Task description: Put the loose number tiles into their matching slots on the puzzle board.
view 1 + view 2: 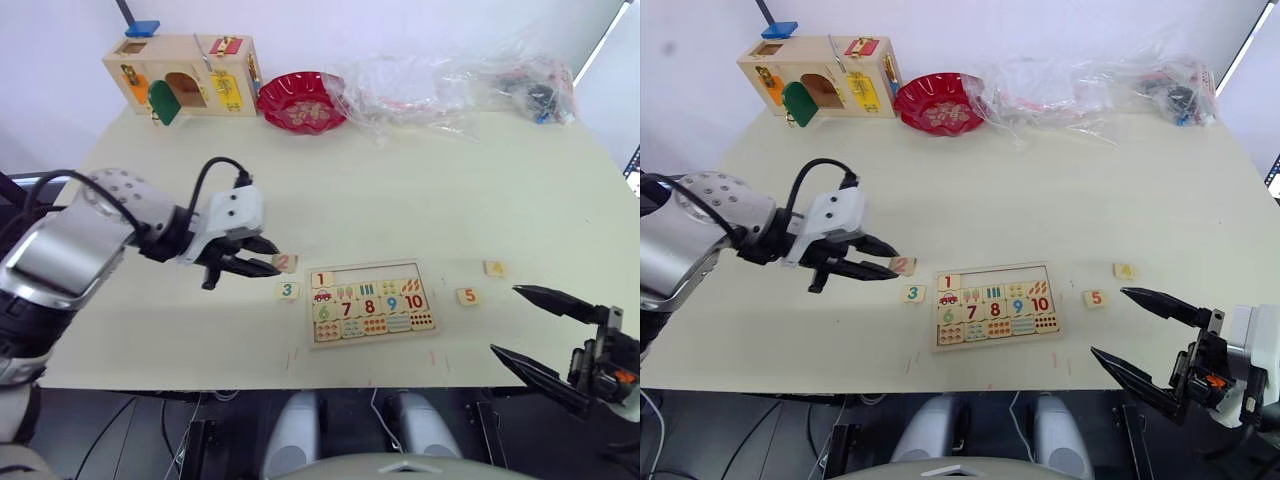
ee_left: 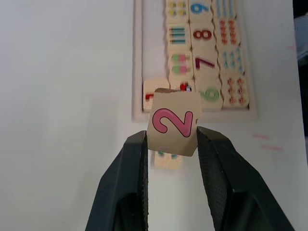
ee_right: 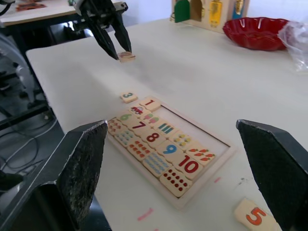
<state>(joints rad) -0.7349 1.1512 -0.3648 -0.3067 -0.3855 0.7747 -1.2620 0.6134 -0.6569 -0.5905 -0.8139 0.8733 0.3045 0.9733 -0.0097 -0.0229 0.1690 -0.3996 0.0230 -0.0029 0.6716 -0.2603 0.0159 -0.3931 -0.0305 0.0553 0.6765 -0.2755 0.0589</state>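
Note:
The puzzle board (image 1: 368, 302) lies flat near the table's front edge, its lower rows of numbers and counting pictures filled. In its top row the tile 1 (image 1: 322, 279) sits at the left end and the other matching slots (image 1: 375, 273) are bare. My left gripper (image 1: 268, 264) is shut on the tile 2 (image 2: 173, 122), held just above the table left of the board. The tile 3 (image 1: 288, 291) lies below it. Tiles 4 (image 1: 495, 268) and 5 (image 1: 467, 296) lie right of the board. My right gripper (image 1: 530, 325) stands open off the table's front right corner.
A big wooden latch box (image 1: 182, 75) stands at the back left, a red bowl (image 1: 302, 101) beside it. Crumpled clear plastic bags (image 1: 450, 85) stretch along the back right. The table's front edge (image 1: 300, 385) runs just below the board.

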